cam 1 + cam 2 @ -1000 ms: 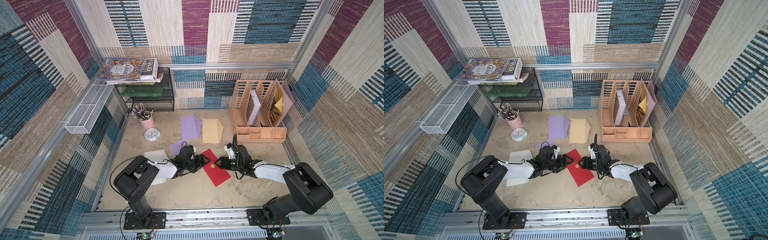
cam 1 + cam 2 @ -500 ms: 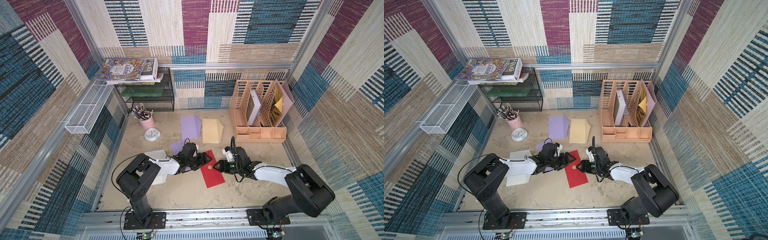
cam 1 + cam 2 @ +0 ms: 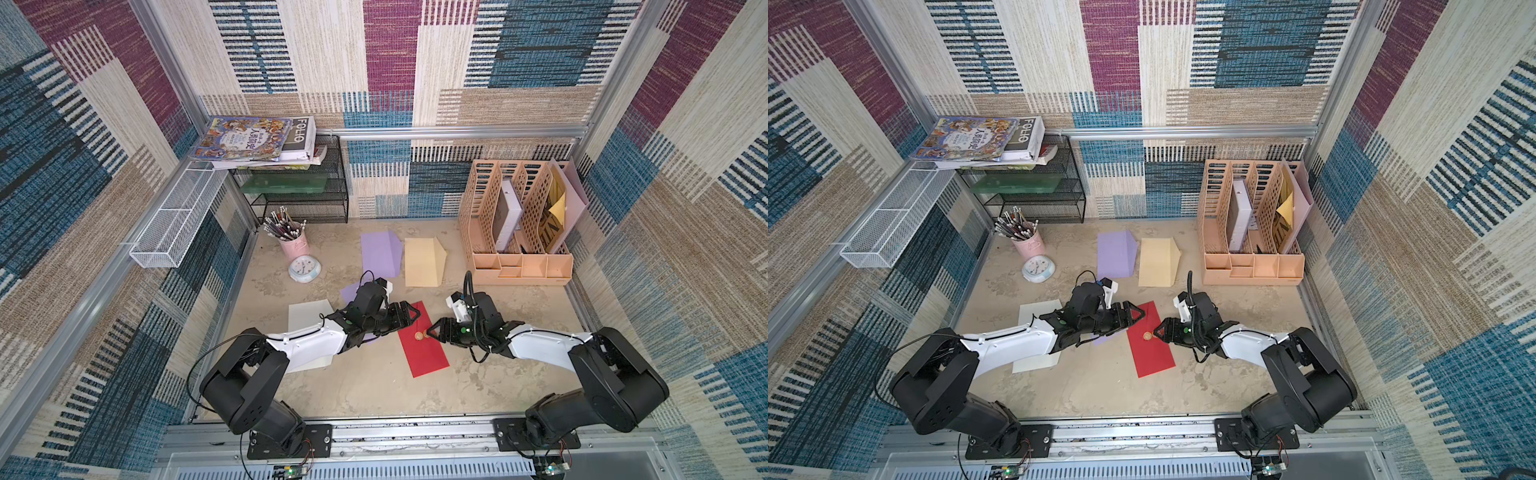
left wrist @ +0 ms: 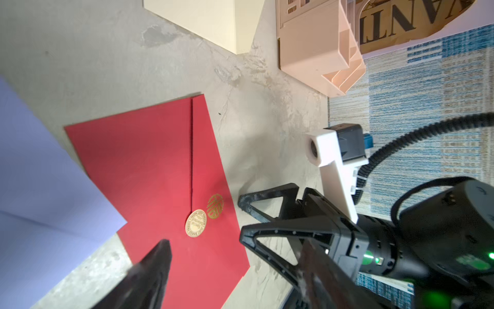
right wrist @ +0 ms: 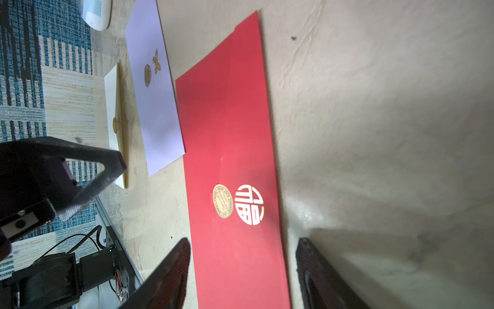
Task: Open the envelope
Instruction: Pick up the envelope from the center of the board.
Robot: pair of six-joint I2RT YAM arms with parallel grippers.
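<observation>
**Top view.** Left fingers (image 3: 409, 314), spread and empty, hover over the upper end of the red envelope (image 3: 427, 353). The envelope lies flat at centre frame, long axis running top to bottom with a slight lean. Its gold seal (image 3: 419, 335) sits near mid-length on the flap edge. The right fingers (image 3: 438, 329), parted and holding nothing, point at the seal from just beside the right long edge and are judged the nearer. Bare mottled desk (image 3: 374, 386) lies below and right; a lavender envelope (image 5: 155, 107) touches the left edge.

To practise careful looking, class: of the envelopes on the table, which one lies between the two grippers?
The red envelope, sealed with a gold sticker; it alone lies between the left gripper and right gripper.
</observation>
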